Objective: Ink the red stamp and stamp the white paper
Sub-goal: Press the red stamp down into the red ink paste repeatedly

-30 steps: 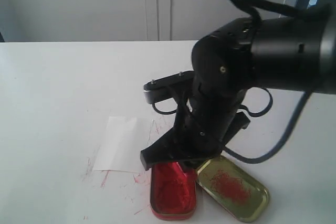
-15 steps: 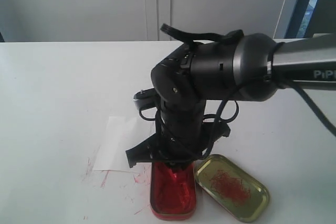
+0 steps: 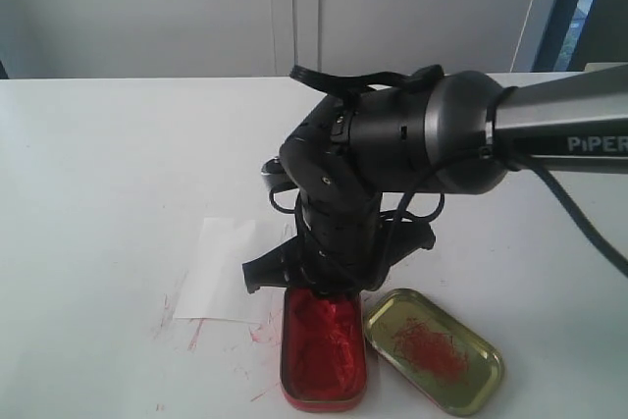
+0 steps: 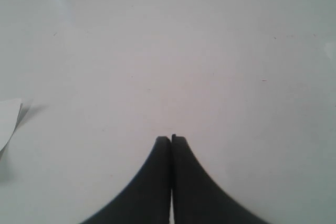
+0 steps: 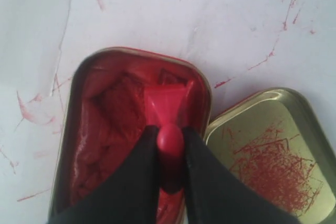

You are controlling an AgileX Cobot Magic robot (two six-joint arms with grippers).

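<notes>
- In the red ink tin (image 5: 72, 103), the right end effector (image 5: 170, 131) pinches the red stamp (image 5: 167, 106) by its knob. The stamp's base appears set into the paste (image 5: 107, 124), toward the wall nearest the gold lid (image 5: 286, 111).
- The paste looks lumpy and furrowed, so a flat, straight-down press should coat the face evenly; a tilted base would probably ink one edge only.
- A vertical lift seems best, clear of the tin wall, before heading to the white paper (image 3: 221, 267) just beside the tin on the counter (image 3: 98, 164).
- The stamp is all red and glossy, a blocky base under a rounded knob, far smaller than the tin and hard to tell from the paste.
- The left end effector (image 4: 171, 141) is pressed together, empty, over bare counter.
</notes>
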